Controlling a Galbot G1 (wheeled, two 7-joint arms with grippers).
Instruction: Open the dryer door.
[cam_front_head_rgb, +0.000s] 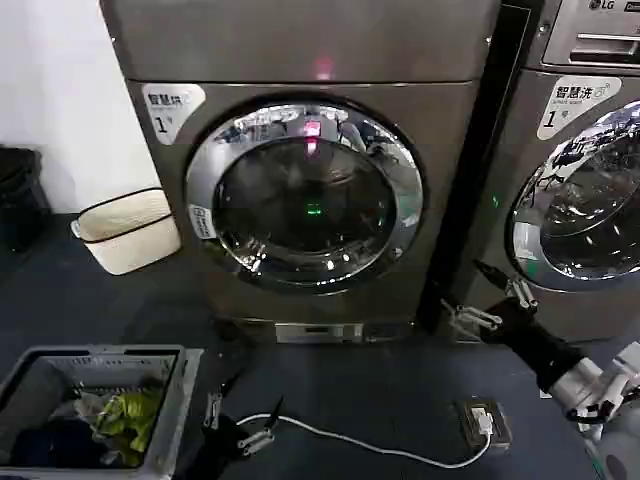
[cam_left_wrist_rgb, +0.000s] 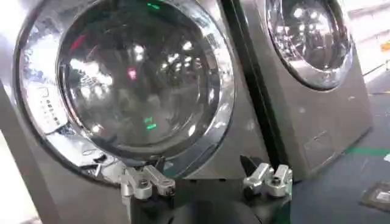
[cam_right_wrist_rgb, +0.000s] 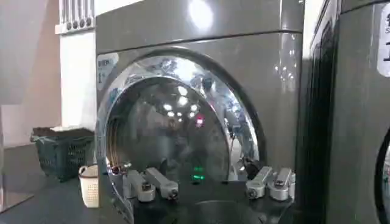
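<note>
Dryer door (cam_front_head_rgb: 305, 195) closed flush in the front of the dark grey-bronze machine (cam_front_head_rgb: 300, 45), chrome ring around dark glass, with the LG-marked machine (cam_front_head_rgb: 590, 30) just beside it on the right. Right gripper (cam_front_head_rgb: 487, 297) spread wide, holding nothing, hanging low in front of the gap between the two machines, below and to the right of the dryer door and apart from it. Left gripper (cam_front_head_rgb: 240, 415) likewise spread wide and empty, low over the floor below the dryer door, near a white cable (cam_front_head_rgb: 370, 445) and beside a grey laundry basket (cam_front_head_rgb: 175, 400).
</note>
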